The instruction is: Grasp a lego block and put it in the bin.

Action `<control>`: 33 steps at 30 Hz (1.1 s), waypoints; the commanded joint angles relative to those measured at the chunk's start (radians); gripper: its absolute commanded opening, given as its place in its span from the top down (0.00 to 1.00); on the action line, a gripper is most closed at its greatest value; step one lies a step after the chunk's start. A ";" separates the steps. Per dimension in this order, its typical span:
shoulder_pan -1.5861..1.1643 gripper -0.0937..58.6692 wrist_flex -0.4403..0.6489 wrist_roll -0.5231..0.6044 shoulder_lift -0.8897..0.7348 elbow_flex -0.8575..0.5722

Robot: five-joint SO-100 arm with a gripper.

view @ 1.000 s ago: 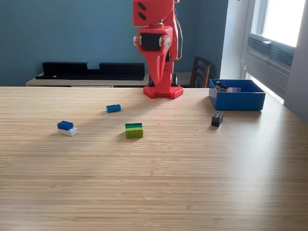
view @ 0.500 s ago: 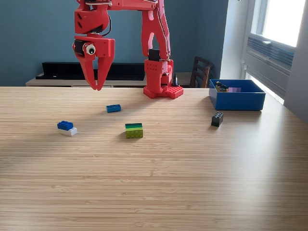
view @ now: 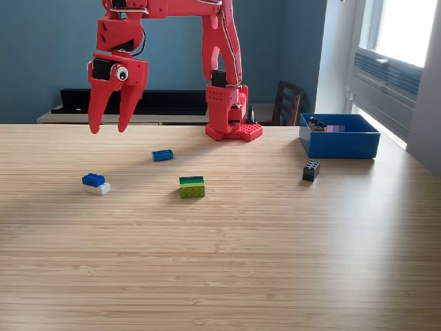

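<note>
On the wooden table [view: 227, 262], four loose blocks lie apart: a blue-and-white block [view: 96, 183] toward the exterior view's left, a small blue block [view: 162, 155] behind it, a green block [view: 191, 187] near centre, and a black block [view: 311, 170] just in front of the bin [view: 339, 141]. The bin sits at the exterior view's right and holds a few small pieces. The red arm's gripper [view: 108, 129] hangs in the air above the blue-and-white block, pointing down, jaws apart, holding nothing.
</note>
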 commanded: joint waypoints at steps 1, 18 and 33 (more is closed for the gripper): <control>0.009 0.50 -0.026 -0.040 0.060 -0.029; 0.011 0.44 -0.012 -0.054 -0.313 -0.307; -0.031 0.52 0.198 -0.003 -0.598 -0.692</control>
